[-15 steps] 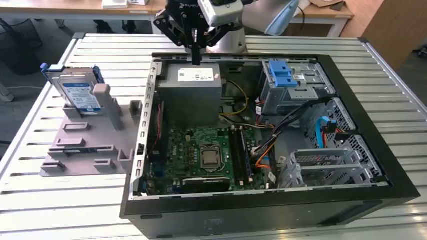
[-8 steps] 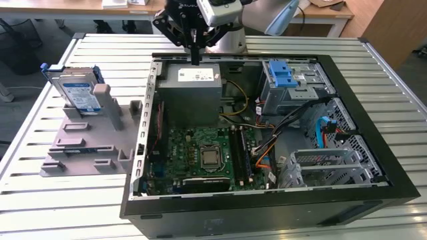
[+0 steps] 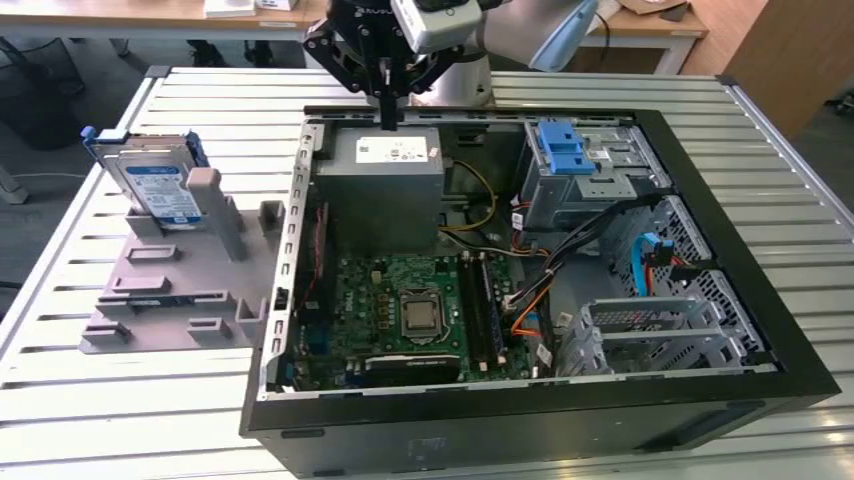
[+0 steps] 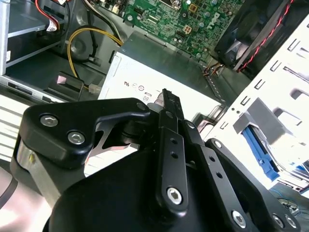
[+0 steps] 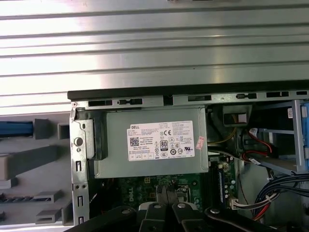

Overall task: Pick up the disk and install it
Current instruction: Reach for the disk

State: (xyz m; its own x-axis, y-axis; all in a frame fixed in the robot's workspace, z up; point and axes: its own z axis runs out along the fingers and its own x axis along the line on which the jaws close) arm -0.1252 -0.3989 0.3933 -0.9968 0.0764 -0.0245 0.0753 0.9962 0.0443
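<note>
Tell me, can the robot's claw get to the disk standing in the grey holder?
Probably yes. The disk stands upright in the grey holder, outside the computer case, with nothing above it. The claw hangs over the power supply, shut and holding nothing.

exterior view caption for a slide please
Black claw poised above the grey power-supply box in the open black computer case; silver blue-framed disk stands in a grey holder alongside.
</note>
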